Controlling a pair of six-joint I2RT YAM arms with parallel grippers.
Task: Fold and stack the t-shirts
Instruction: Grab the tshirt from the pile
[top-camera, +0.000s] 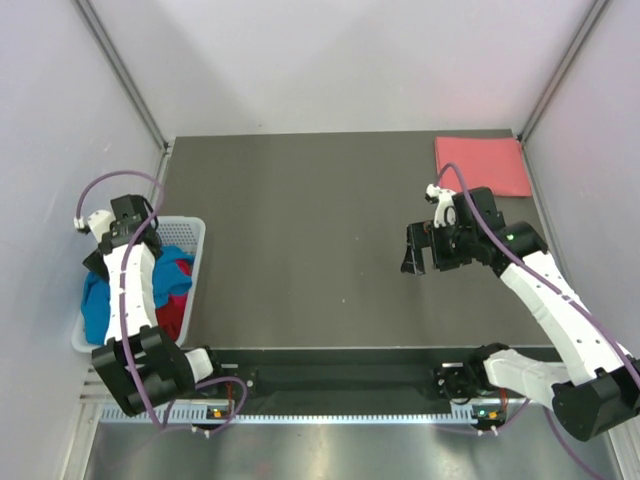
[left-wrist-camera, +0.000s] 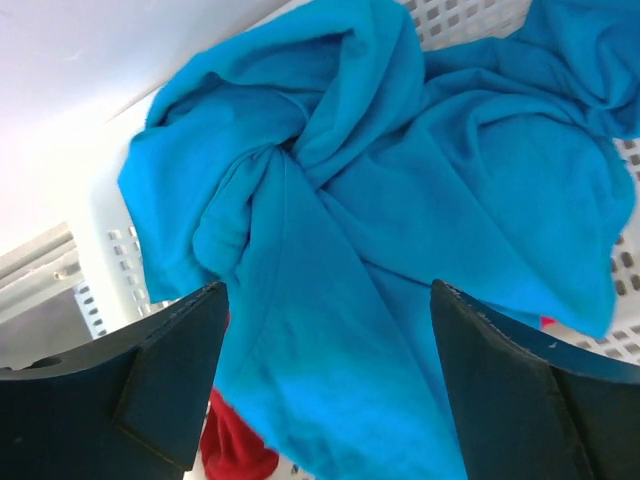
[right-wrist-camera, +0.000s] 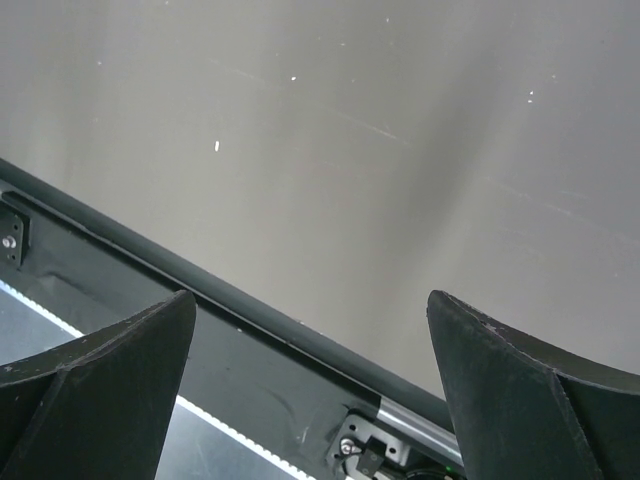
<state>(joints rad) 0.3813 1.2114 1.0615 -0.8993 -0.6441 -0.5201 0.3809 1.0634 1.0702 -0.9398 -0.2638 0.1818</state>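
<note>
Shirts (top-camera: 178, 266) partly behind left arm (top-camera: 134, 285)

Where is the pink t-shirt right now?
In the top view, the pink t-shirt lies folded flat at the table's far right corner, just beyond the right arm.

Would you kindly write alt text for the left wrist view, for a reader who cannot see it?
A crumpled bright blue t-shirt fills most of the view, lying in a white lattice basket. The left gripper is poised over it, its two dark fingers wide open. A bit of red cloth peeks out beneath the blue shirt at the bottom edge.
</note>
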